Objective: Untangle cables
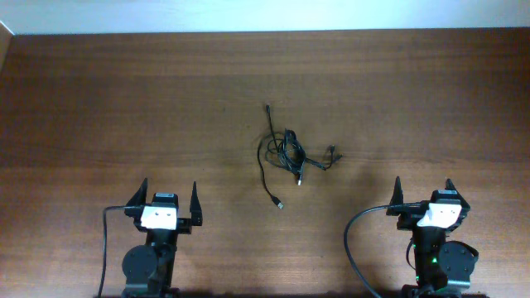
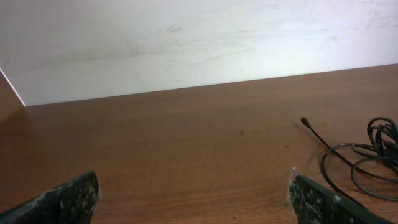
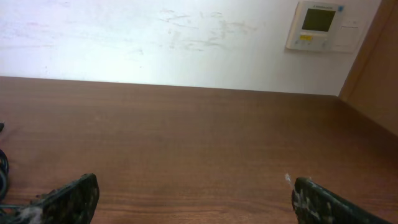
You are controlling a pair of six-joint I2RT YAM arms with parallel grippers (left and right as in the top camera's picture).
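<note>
Scene: brown wood-grain table point(image 1: 99, 99), white wall point(image 2: 186, 43) at the far edge, two arms at the near edge.
Task thing: thin black cables point(image 1: 290, 153) in one loose tangled bundle, lying flat around the table's middle, between the two arms and further out than both.
Bundle shape: knotted loops in the centre. One strand runs up to a small plug point(image 1: 267, 107), one long strand curves down to a plug point(image 1: 280, 204), and a short end sticks out right point(image 1: 333, 151).
Left gripper point(image 1: 169, 184): jaws spread wide with nothing between them, near the left front of the table, well apart from the bundle.
Right gripper point(image 1: 423, 180): jaws also spread wide and empty, at the right front, well apart from the bundle.
Left wrist view: both dark fingers at the bottom corners, bare wood between them, cable loops and one plug tip at the right edge.
Right wrist view: only a sliver of cable at the left edge; a beige wall control panel with a small screen point(image 3: 322, 25) is top right.
Arm wiring: a thick black lead arcs beside each base, left point(image 1: 106, 240) and right point(image 1: 352, 240), separate from the bundle.
Contact: neither gripper touches the cables.
</note>
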